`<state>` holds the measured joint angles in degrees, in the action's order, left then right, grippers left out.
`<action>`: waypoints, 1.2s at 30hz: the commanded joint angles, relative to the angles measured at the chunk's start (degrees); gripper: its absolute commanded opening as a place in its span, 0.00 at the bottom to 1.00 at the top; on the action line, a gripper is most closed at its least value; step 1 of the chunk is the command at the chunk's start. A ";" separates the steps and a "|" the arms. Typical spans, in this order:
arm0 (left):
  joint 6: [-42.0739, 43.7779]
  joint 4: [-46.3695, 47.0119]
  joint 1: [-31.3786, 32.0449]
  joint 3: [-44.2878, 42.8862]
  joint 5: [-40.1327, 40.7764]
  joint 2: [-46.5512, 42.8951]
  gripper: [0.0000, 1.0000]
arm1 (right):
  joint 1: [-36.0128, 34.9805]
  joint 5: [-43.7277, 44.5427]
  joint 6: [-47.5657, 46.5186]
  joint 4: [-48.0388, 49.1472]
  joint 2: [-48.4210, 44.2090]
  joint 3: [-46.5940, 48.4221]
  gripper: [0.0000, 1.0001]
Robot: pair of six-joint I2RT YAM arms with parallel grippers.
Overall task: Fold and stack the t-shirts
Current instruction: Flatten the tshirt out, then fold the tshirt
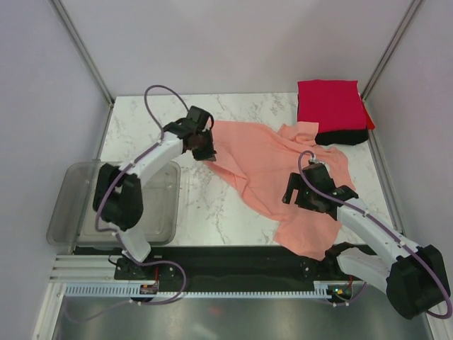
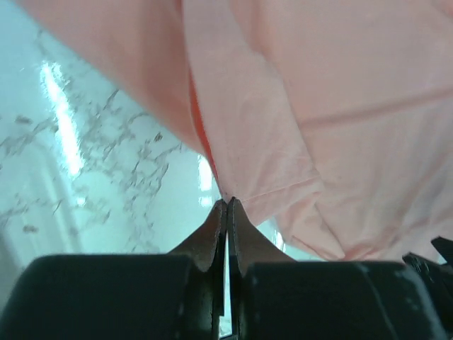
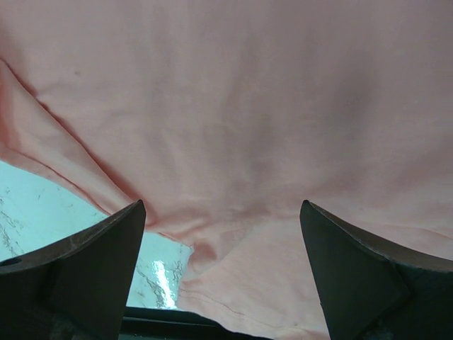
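- Left jaws: pressed tight together, their tips pinching a folded edge of the salmon-pink t-shirt (image 2: 340, 106). The cloth draws to a point right at the tips.
- Right jaws: spread wide, nothing between them. They hang just above the same shirt, over its near-right part, and pink cloth fills most of the right wrist view.
- Salmon-pink t-shirt: rumpled and spread over the middle and right of the marble worktop (image 1: 141, 120). Its left corner is at the left jaws and its near hem reaches the worktop's front edge.
- Bare marble shows below and to the left of the left jaws, and a small patch shows at the lower left of the right wrist view.
- Red t-shirt (image 1: 329, 103): folded, in the far right corner, lying on a black t-shirt (image 1: 341, 136) whose edge shows along the near side. The pink shirt's far edge lies just beside this stack.
- Grey see-through plastic tub (image 1: 64, 205): near left, partly hidden by the left arm (image 1: 152, 159).
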<state>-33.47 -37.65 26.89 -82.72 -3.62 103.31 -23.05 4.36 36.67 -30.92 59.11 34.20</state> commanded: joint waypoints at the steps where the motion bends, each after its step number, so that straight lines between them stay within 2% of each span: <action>1: -1.51 -3.30 -1.32 5.27 -0.78 -11.09 0.02 | -0.24 2.49 0.51 -1.77 -0.84 1.92 0.98; 9: -0.80 -9.81 -2.55 21.36 0.19 -32.26 0.02 | -0.24 4.08 1.57 -5.91 -3.74 4.30 0.98; 23: -0.89 -17.46 -2.81 32.44 0.89 -47.32 0.03 | -0.15 4.77 2.62 -5.83 -1.81 5.27 0.98; 30: -0.81 -16.84 -2.81 33.94 0.28 -45.83 0.03 | 0.63 8.56 -1.85 -1.87 14.50 11.67 0.98; 36: 1.04 -15.70 -2.81 33.67 1.77 -45.56 0.03 | 4.94 5.57 -3.79 2.35 30.17 18.18 0.98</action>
<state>-33.45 -54.15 24.45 -48.64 -3.03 57.71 -19.77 10.00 35.00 -31.64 84.09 48.75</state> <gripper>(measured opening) 0.033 0.982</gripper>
